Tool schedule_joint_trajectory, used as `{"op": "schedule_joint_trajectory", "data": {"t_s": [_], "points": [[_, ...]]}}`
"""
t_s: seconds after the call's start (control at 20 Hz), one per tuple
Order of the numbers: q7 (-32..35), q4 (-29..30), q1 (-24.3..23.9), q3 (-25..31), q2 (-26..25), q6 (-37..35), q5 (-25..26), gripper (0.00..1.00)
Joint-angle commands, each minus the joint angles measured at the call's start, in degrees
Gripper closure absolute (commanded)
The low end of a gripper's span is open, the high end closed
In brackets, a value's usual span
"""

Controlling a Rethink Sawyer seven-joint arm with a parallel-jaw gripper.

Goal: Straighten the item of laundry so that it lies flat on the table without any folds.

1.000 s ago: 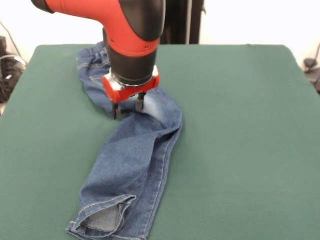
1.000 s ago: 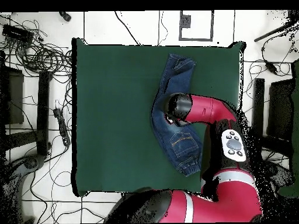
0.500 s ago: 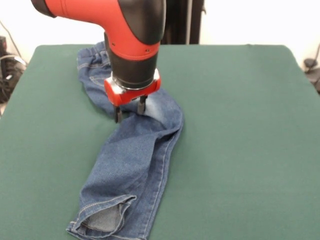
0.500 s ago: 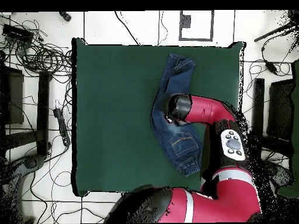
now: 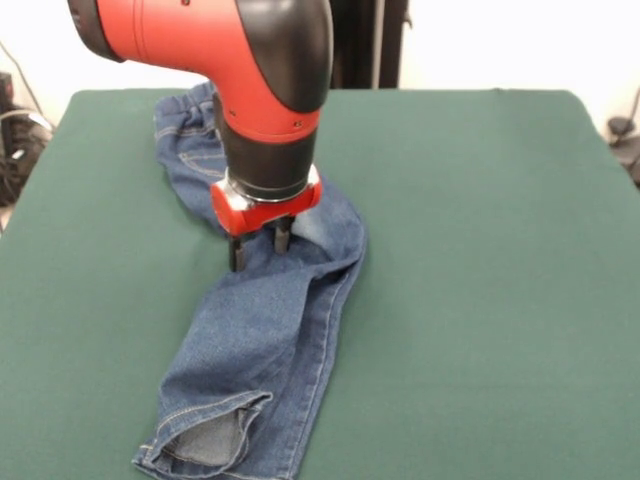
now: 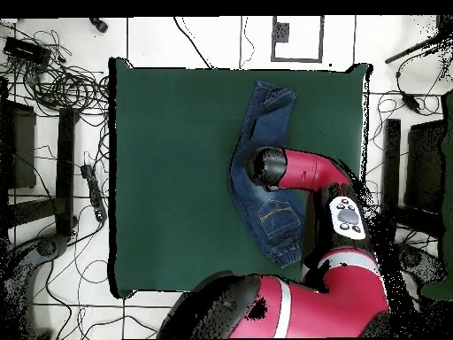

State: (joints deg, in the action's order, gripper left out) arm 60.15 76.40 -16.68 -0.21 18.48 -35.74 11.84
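The blue denim jeans [image 5: 265,330] lie bent on the green table [image 5: 480,260], waistband at the far left, folded legs running toward the near edge, one cuff turned open at the bottom. In the overhead view the jeans [image 6: 265,115] curve from top to bottom right of centre. My gripper [image 5: 257,247] stands over the bend in the middle of the jeans, its two dark fingers [image 5: 236,255] apart and pointing down onto the denim, nothing held between them. From above, the arm's head [image 6: 268,166] hides the gripper.
Green table [image 6: 168,177] stretches wide to the left of the jeans in the overhead view. Cables [image 6: 62,80] and stands lie on the floor around it.
The gripper has moved down and slightly toward the near edge, so its fingertips now reach the denim. The jeans keep their shape.
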Motion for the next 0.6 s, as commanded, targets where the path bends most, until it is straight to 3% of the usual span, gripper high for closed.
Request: {"op": "schedule_joint_trajectory", "data": {"t_s": [0.05, 0.6], "points": [[14.2, 1.4, 1.9, 1.9, -8.7, 8.8, 0.3, 0.00], [11.8, -1.0, -1.1, 4.2, -13.6, 10.9, 0.0, 0.00]]}}
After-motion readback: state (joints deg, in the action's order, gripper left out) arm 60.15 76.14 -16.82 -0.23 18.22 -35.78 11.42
